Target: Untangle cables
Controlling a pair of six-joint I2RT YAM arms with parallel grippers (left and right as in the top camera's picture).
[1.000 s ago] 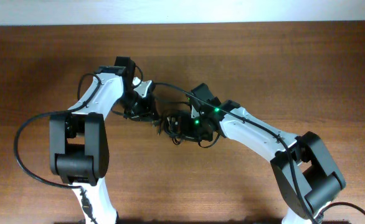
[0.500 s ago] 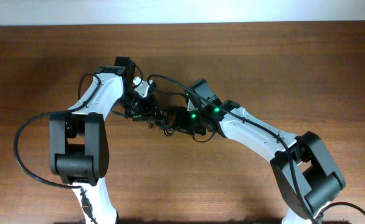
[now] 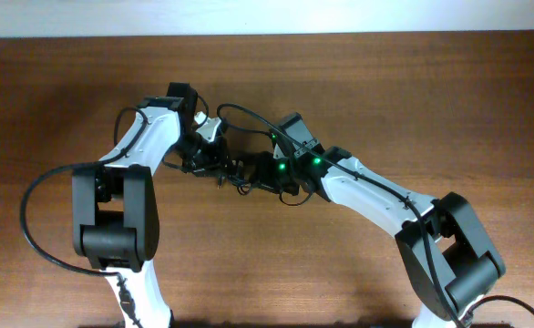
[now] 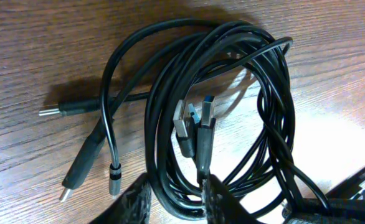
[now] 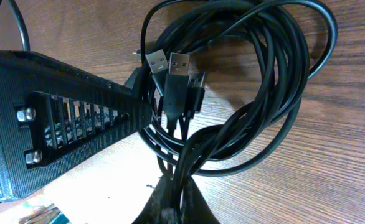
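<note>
While the right end effector (image 5: 173,202) pinches them, cables (image 5: 232,81) lie coiled

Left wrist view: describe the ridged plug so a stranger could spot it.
On the table, three plug ends lie left of the coil of black cables. The barrel plug is the one nearest the coil, ending a cord that arcs down. Only it has a round, ridged grey tip; the slim plugs beside it end in silver pins.
</note>
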